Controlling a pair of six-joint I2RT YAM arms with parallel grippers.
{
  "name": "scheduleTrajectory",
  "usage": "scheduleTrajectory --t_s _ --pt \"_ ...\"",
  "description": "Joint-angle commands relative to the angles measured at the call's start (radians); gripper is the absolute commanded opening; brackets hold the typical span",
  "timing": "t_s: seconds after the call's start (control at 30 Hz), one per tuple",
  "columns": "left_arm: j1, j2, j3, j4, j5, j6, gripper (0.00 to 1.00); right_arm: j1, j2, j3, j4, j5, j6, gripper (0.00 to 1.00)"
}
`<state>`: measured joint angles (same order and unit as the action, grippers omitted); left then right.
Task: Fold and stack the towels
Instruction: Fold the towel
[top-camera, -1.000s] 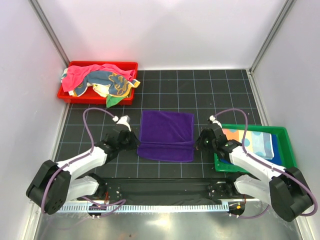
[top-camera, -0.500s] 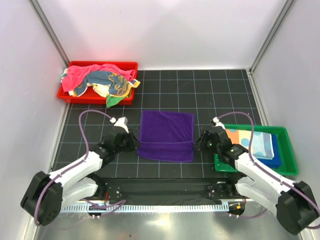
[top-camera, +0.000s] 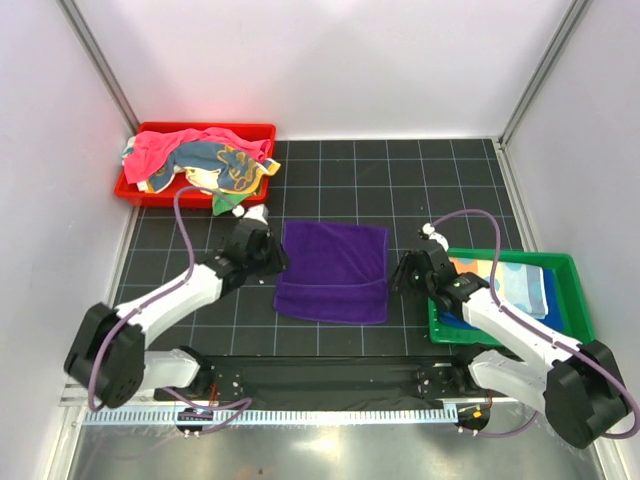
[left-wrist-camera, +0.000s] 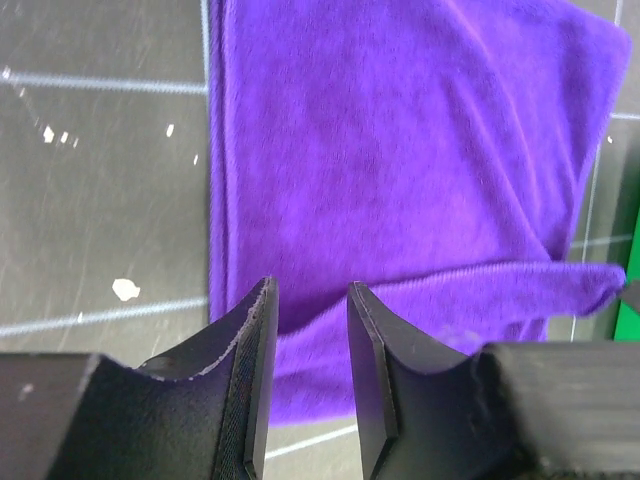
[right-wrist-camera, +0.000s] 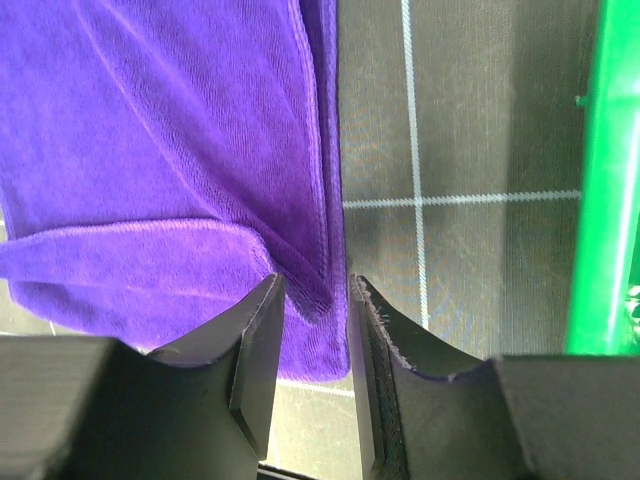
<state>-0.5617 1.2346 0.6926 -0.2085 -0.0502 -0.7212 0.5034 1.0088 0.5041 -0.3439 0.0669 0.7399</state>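
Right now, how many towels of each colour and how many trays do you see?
Purple cloth towel: 1
Pink cloth towel: 1
Teal-and-yellow cloth towel: 1
Polka-dot light blue towel: 1
Royal blue towel: 1
Red plastic tray: 1
Green plastic tray: 1
Total: 7

Five towels can be counted: one purple (top-camera: 333, 270) on the mat (top-camera: 450, 190), a pink (top-camera: 165, 145) and a teal-and-yellow (top-camera: 225, 165) heaped in one tray, a dotted (top-camera: 515, 285) and a blue (top-camera: 550, 302) in the other. The heap may hide more. There are two trays, one red (top-camera: 195, 203) and one green (top-camera: 520, 256). There are two arms, with one left gripper (left-wrist-camera: 305, 300) and one right gripper (right-wrist-camera: 313, 295).
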Motion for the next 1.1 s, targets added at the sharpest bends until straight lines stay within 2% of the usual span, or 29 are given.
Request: scheduleTrajectory --t_s 0.0,0.2,0.4,0.67,0.8,0.83,1.07 --pt "-0.003 0.104 0.094 -0.026 -0.031 0.028 0.38 0.006 0.028 0.068 0.034 0.050 -0.013 0.39" --pt "-0.003 0.271 0.189 -0.061 -0.007 0.032 0.35 0.006 0.085 0.102 0.056 0.045 -0.007 0.41" --pt "-0.009 0.301 0.153 -0.048 0.015 0.022 0.30 0.007 0.117 0.102 0.088 0.014 -0.005 0.41" --pt "-0.035 0.229 0.036 -0.005 0.047 0.000 0.23 0.035 0.120 0.065 0.114 -0.013 0.003 0.40" --pt "-0.035 0.177 -0.011 0.008 0.047 -0.007 0.17 0.050 0.091 0.031 0.117 -0.019 0.009 0.36" --pt "-0.037 0.164 -0.031 0.008 0.047 -0.009 0.17 0.056 0.085 0.024 0.115 -0.024 0.012 0.32" --pt "-0.038 0.039 -0.093 0.003 0.079 -0.006 0.18 0.072 0.005 -0.044 0.094 -0.042 0.015 0.31"
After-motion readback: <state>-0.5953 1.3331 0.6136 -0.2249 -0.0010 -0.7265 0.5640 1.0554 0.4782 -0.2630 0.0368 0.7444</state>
